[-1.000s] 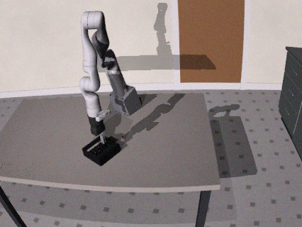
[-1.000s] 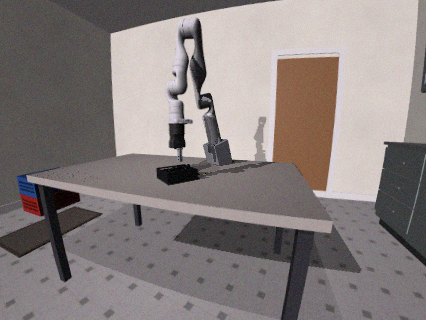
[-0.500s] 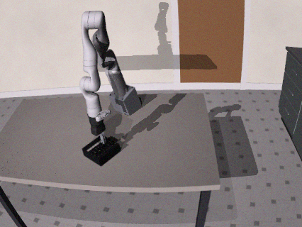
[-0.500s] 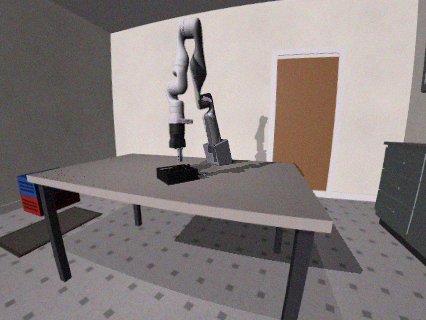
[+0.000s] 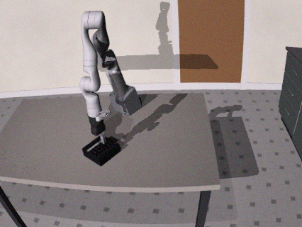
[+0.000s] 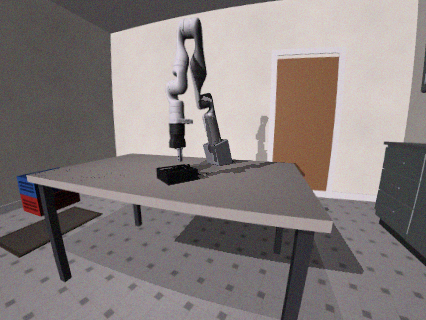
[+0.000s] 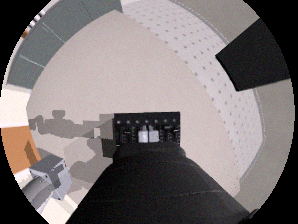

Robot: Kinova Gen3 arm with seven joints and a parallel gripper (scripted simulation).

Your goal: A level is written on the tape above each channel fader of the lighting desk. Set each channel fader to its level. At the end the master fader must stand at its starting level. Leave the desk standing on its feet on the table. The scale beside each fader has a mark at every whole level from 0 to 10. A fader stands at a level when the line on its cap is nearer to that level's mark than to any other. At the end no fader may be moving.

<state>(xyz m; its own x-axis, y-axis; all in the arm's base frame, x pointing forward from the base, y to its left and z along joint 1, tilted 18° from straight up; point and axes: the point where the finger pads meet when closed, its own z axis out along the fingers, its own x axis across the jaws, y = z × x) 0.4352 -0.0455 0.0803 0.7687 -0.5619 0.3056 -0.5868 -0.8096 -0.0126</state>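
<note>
The black lighting desk [image 5: 101,150] stands on the table, left of the middle, and shows in the exterior view [image 6: 177,173] too. My gripper [image 5: 103,139] is shut and empty, pointing straight down over the desk's far part, its tips at or just above the top. In the exterior view the gripper [image 6: 179,156] hangs a little above the desk. In the wrist view the desk [image 7: 145,128] peeks out beyond the dark gripper body, with my pale fingertips in the middle. The fader levels and tape are too small to read.
The arm's grey base block [image 5: 125,100] stands on the table behind the desk. A dark cabinet [image 5: 292,96] is at the far right. Blue and red crates [image 6: 30,196] sit on the floor left of the table.
</note>
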